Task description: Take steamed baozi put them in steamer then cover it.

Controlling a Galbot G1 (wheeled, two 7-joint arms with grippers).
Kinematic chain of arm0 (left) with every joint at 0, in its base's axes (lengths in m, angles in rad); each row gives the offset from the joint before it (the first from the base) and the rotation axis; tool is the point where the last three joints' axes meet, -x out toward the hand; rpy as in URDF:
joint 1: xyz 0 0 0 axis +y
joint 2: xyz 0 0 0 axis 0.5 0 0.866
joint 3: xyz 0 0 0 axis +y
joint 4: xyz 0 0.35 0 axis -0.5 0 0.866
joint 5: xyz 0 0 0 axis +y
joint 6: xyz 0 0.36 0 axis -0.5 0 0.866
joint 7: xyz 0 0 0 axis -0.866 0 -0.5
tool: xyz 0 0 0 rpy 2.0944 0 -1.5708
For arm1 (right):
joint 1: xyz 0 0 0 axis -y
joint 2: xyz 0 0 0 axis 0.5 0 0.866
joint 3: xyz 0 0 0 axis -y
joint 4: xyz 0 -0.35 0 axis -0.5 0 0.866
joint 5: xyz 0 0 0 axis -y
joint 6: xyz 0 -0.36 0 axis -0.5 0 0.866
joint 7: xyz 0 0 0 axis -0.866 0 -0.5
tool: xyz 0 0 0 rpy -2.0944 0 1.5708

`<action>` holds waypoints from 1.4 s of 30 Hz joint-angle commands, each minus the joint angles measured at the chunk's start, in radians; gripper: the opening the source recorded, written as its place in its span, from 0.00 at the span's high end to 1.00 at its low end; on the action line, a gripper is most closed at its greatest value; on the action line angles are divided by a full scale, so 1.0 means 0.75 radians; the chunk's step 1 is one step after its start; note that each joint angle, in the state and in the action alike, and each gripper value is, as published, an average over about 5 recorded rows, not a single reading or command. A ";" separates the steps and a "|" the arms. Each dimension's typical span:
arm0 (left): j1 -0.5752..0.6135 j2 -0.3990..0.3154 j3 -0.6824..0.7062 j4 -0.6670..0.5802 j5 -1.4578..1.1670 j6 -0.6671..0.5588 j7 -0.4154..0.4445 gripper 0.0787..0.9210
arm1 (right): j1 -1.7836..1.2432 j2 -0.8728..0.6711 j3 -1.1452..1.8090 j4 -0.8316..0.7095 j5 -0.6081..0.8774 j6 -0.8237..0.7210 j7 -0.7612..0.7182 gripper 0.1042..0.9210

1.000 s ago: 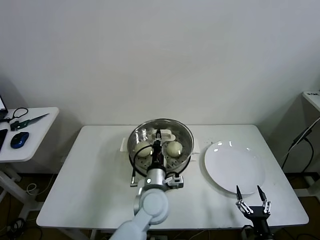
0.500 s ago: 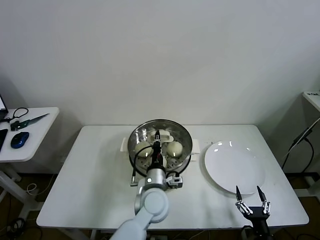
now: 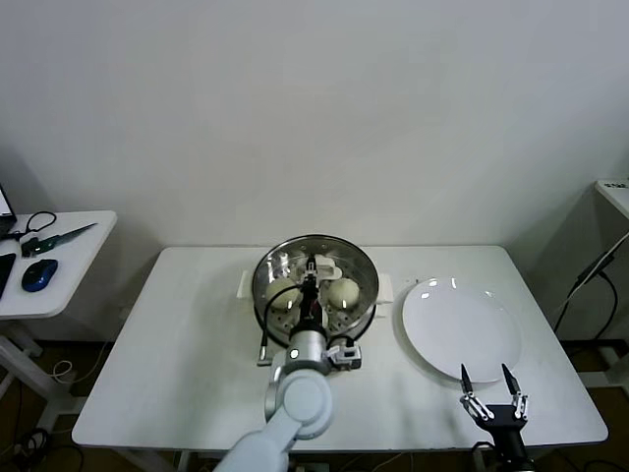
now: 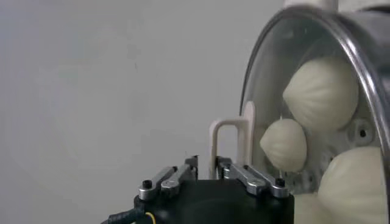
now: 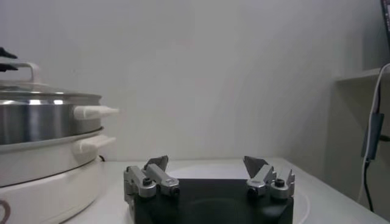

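Note:
The steamer stands at the table's middle back. The cover lies on it, and I see baozi through the glass. My left gripper is above the pot's middle, shut on the cover's cream-white handle. In the left wrist view the gripper has the handle post between its narrow jaws. Three baozi show behind the glass inside the steel rim. My right gripper is open and empty near the table's front right edge. It shows in the right wrist view too.
A flat white plate lies right of the steamer, just behind the right gripper. The steamer with its white side handles also shows in the right wrist view. A side table with a mouse and cables stands far left.
Almost nothing. My left gripper stays on the cover's handle over the pot. The right gripper has shifted very slightly to the left.

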 commanded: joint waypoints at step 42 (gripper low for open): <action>0.942 0.192 -1.029 -0.268 -2.336 -1.035 -0.556 0.12 | 0.017 -0.064 -0.037 0.027 -0.077 -0.142 0.047 0.12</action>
